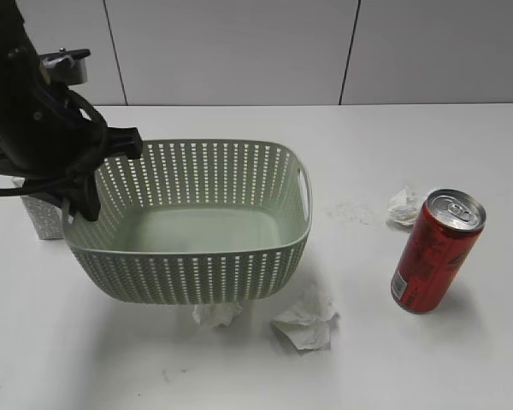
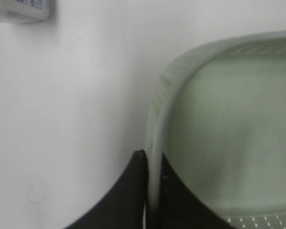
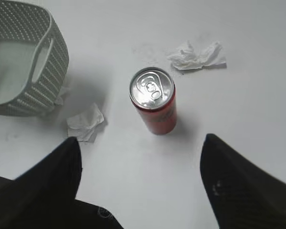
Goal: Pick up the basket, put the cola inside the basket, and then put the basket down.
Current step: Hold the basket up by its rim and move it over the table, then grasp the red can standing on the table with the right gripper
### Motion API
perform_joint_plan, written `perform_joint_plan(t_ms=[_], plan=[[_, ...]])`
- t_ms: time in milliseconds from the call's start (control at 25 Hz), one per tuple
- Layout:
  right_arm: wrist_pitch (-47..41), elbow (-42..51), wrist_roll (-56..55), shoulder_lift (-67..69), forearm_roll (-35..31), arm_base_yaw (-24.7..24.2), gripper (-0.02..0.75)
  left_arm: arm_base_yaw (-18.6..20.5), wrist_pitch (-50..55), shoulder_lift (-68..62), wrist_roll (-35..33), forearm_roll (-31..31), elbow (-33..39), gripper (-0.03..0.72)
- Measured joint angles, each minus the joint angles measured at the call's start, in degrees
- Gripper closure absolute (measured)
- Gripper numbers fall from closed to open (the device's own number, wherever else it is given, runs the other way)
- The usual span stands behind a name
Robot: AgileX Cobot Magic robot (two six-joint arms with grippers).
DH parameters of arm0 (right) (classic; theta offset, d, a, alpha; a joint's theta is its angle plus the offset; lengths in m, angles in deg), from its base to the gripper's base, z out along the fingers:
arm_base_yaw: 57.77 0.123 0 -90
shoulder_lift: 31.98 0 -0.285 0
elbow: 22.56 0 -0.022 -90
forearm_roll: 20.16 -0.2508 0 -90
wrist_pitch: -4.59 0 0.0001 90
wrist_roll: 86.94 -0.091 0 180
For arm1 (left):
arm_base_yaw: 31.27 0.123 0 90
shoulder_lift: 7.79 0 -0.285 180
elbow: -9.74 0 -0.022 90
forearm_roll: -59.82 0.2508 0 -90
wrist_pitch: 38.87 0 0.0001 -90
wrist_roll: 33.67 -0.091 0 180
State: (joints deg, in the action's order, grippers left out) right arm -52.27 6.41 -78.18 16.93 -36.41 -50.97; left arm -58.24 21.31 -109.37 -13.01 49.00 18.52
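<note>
The pale sage-green basket (image 1: 197,256) is held tilted, its left end raised off the white table. My left gripper (image 1: 84,203) is shut on the basket's left rim; in the left wrist view the two black fingers (image 2: 151,157) pinch the rim (image 2: 158,109) between them. The red cola can (image 1: 436,250) stands upright on the table to the right of the basket. In the right wrist view my right gripper (image 3: 140,143) is open and empty, above and short of the cola (image 3: 154,100), with the basket's right handle end (image 3: 35,62) at upper left.
Crumpled white tissues lie in front of the basket (image 1: 308,320), under its front edge (image 1: 215,314), and behind the can (image 1: 405,205). A carton (image 1: 41,215) stands behind the left arm, also at the left wrist view's top corner (image 2: 24,8).
</note>
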Motion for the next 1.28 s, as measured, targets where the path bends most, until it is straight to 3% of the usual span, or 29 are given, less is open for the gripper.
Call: perform_joint_plan(t_ms=[280, 640, 760, 960, 1120, 1280], plan=[[-3.1, -11.4, -1.2, 19.6, -2.0, 0.1, 0.132, -0.7, -2.9, 0.1, -0.8, -0.5, 0.1, 0.688], [-4.5, -13.6, -4.1, 33.0, -2.1, 0.3, 0.132, -4.5, -5.6, -1.8, -1.2, -0.4, 0.1, 0.688], [-4.3, -13.6, -6.5, 34.5, 1.7, 4.0, 0.132, -4.6, -6.2, -2.3, -1.2, -0.4, 0.1, 0.688], [-1.6, -13.6, -15.4, 37.6, 16.2, 16.1, 0.131, -4.6, -6.6, -2.6, -1.2, 0.0, 0.1, 0.688], [1.6, -13.6, -17.7, 41.3, 17.9, 17.8, 0.129, -4.6, -6.7, -2.6, -1.2, 0.6, 0.1, 0.688], [2.9, -13.6, -18.6, 44.3, 18.6, 17.8, 0.077, -4.6, -6.8, -2.6, -1.2, 1.3, 0.1, 0.688]])
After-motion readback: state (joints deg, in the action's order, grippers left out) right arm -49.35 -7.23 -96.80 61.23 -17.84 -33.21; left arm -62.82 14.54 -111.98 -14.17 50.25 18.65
